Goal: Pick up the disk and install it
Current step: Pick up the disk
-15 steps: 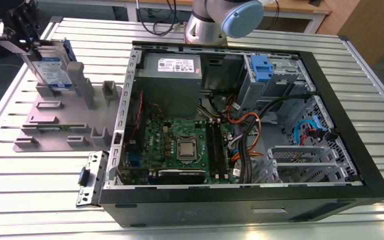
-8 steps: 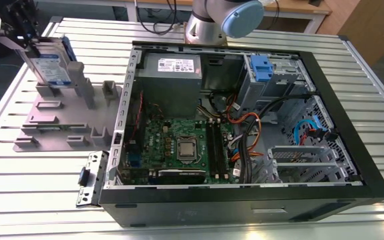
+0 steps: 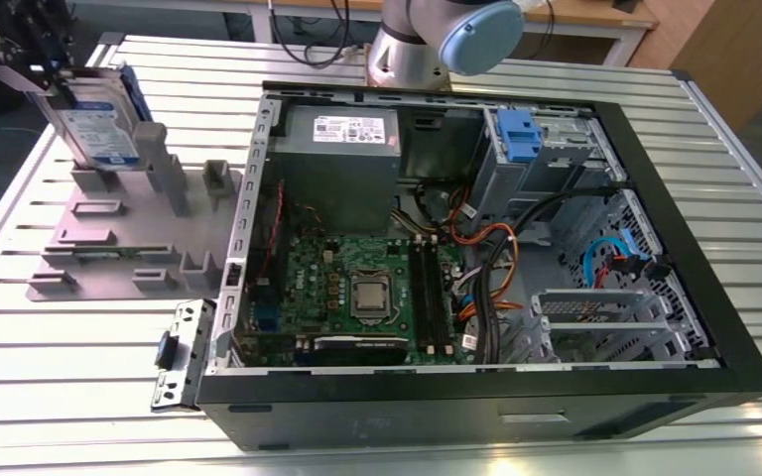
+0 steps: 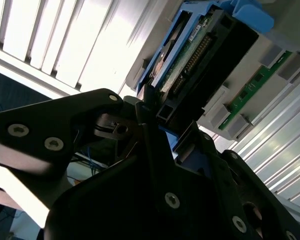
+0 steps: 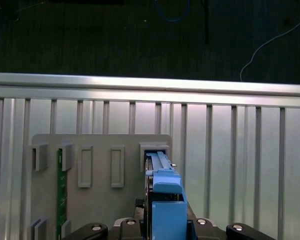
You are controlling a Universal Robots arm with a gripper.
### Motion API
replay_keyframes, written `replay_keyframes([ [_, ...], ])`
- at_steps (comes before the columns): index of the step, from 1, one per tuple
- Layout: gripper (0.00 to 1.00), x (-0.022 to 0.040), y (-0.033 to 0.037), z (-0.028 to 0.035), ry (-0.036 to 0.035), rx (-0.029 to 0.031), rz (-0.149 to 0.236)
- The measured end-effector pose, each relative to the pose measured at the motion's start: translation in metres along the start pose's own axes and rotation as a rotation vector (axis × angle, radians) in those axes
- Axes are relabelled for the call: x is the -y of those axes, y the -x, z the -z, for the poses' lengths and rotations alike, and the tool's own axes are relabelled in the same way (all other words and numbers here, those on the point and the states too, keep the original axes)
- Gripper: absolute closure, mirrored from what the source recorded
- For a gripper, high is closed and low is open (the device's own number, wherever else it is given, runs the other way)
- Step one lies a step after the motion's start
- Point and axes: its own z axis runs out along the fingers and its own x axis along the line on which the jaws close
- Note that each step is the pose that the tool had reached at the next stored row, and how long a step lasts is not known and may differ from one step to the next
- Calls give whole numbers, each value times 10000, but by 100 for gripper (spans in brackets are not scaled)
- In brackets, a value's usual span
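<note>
The disk (image 3: 96,124) stood upright in its blue frame at the grey stand's (image 3: 116,233) posts, on the exterior view's left. The gripper (image 3: 48,77) was clamped narrowly on its upper end. Nearby, the open computer case (image 3: 741,327) held a motherboard (image 3: 354,268) and a blue bracket (image 3: 519,134), all on a slatted metal table (image 3: 63,347).

Open black computer case (image 3: 487,402) is laid on slatted tabletop (image 3: 76,347), motherboard (image 3: 354,283) and power supply (image 3: 341,134) exposed. Grey stand (image 3: 110,248) is set beside it at the exterior view's left, green circuit board (image 5: 61,190) slotted in.
</note>
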Motion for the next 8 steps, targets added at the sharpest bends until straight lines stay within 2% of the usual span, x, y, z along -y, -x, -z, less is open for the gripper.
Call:
replay_keyframes([
  [8,64,0,3,63,0,5,0],
])
